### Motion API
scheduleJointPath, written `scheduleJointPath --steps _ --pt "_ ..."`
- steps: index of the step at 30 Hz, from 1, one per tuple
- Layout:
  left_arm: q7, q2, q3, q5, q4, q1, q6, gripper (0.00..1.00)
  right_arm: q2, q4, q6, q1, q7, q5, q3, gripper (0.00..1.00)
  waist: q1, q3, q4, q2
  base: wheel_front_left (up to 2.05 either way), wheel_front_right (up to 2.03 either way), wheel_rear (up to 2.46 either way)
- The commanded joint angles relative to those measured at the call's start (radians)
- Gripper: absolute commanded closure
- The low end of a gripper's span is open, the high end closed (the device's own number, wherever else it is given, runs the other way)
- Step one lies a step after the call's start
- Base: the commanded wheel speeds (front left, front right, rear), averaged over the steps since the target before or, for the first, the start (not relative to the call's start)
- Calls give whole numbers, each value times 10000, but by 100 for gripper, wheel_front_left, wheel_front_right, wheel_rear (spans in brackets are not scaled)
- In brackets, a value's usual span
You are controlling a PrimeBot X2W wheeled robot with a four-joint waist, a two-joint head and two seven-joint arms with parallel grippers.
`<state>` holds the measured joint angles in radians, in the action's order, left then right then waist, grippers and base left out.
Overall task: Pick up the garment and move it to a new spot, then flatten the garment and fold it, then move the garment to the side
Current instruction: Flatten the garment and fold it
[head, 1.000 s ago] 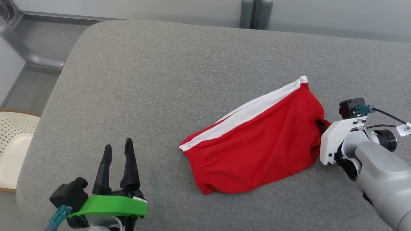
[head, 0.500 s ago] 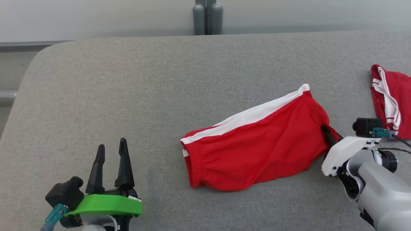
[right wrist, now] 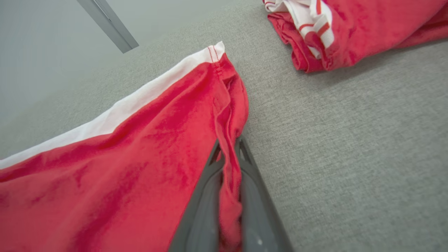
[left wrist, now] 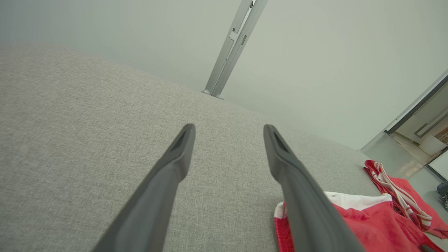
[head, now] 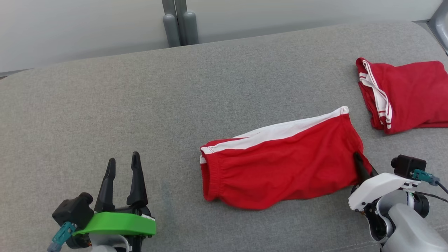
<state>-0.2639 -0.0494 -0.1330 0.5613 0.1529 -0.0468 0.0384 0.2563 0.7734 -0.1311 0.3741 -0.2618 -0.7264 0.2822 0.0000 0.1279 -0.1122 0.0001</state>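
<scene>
Right hand point(right wrist: 229, 147), lower right of the head view: clenched on a thin pleat at the right edge of the red garment point(head: 280, 168). Garment lying folded and fairly flat at centre right of the grey tabletop point(head: 140, 105), white stripe along its upper edge. Left hand point(head: 123, 157), lower left: released, fingers spread, well apart from the cloth. Second folded red garment point(head: 409, 91) at upper right, near. Likely risks: slippage of so narrow a pinch under drag; bunching or unfolding from a one-sided pull; overrun into that second garment.
</scene>
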Motion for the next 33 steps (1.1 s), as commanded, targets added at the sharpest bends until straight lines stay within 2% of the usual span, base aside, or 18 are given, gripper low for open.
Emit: scheduleJointPath --steps 1,6,10,21,27,33 --pt "0 -28 -1 -33 16 -106 40 0 -84 -108 8 -137 -38 203 -191 100 0 -42 60 -1 0 0 0" --pt "-2 -26 -35 -10 57 -56 52 0 -308 -513 6 -309 -38 766 -590 100 0 -164 275 -1 0 0 0" --pt "0 -27 -16 63 56 7 26 0 -477 -1113 5 -291 -39 1106 -505 100 0 -328 548 -1 0 0 0" --pt "0 -26 -139 250 -32 224 -61 0 -1113 -3370 5 -465 597 1492 1360 100 0 -707 1520 -1 0 0 0" --pt "0 -26 -166 256 -46 342 -91 0 -1367 -3346 3 -647 919 1332 2236 100 0 -782 1981 -1 0 0 0" --pt "0 -26 -158 243 -53 397 -83 0 -1355 -2975 3 -660 985 1300 2764 100 0 -836 2246 -1 0 0 0"
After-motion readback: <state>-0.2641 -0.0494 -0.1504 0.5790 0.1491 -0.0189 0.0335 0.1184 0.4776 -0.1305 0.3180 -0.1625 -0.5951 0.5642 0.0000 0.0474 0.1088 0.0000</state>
